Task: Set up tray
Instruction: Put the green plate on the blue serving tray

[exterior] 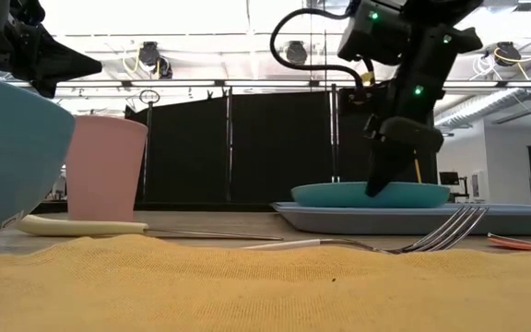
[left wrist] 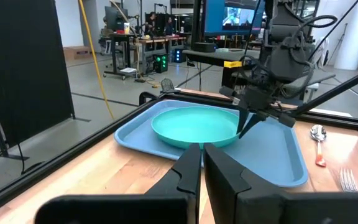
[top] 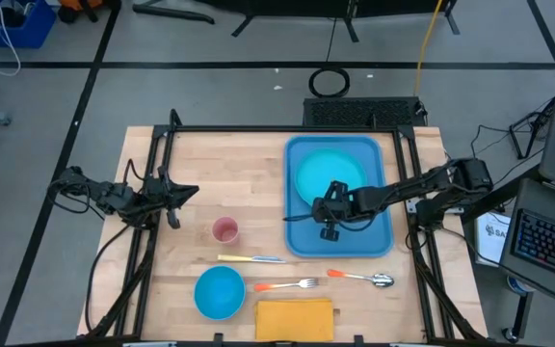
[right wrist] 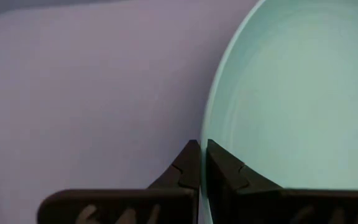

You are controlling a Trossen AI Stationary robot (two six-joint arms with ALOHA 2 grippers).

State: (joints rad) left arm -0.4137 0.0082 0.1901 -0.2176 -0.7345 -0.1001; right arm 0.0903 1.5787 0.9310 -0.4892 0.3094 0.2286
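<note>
Wooden table (top: 258, 183) carries the tray (top: 378, 241) — right pincer (top: 328, 231) pinching the plate (top: 326, 173), left pincer (top: 171, 218) pressed together.

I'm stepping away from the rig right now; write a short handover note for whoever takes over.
Right gripper: shut on the rim of the plate, over the tray.
Left gripper: shut, empty, raised on the table's left side, waiting.
Done: plate lies in the tray.
Left on the table, outside the tray: pink cup, blue bowl, knife, fork, spoon, yellow napkin.
Next, probably: let go of the plate, then fetch those.
</note>
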